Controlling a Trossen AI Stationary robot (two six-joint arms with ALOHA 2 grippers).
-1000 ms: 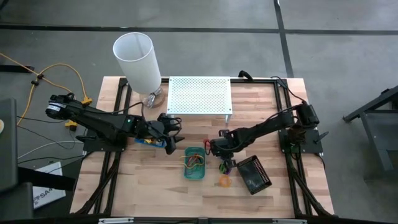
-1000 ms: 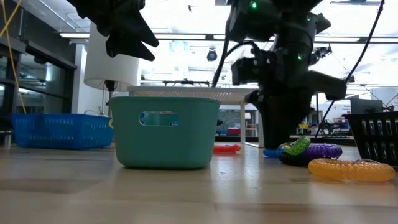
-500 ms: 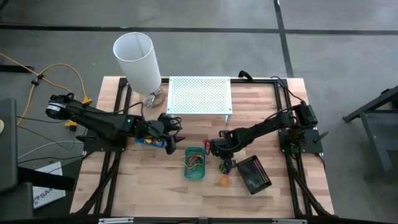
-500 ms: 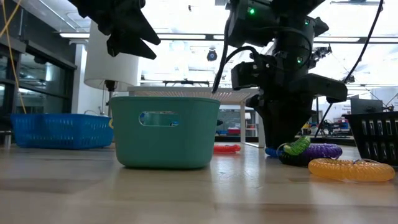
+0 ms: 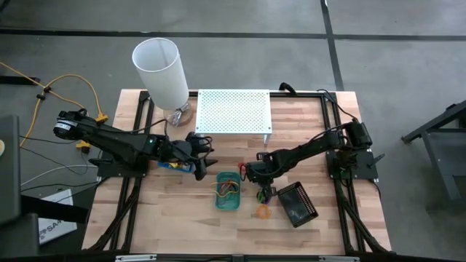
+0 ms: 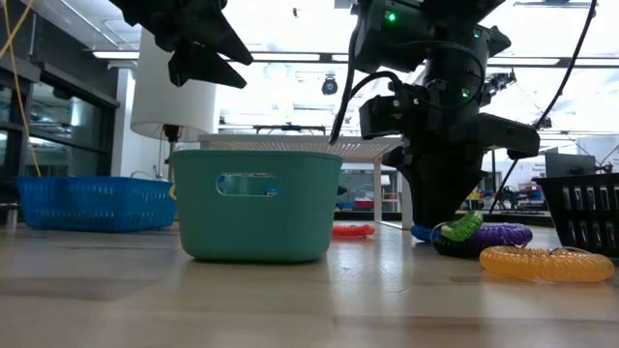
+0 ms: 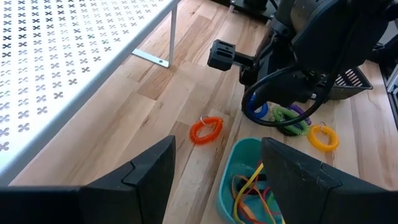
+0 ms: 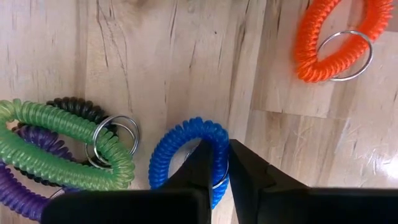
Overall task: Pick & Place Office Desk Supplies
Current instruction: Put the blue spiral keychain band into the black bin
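Right end effector (image 8: 216, 163) astride blue coil (image 8: 186, 160)

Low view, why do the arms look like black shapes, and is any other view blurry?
In the low view, bright ceiling lights behind silhouette the arms; the green tray stays readable. In the right wrist view, the blue coil ring is crisp, the fingers soft.
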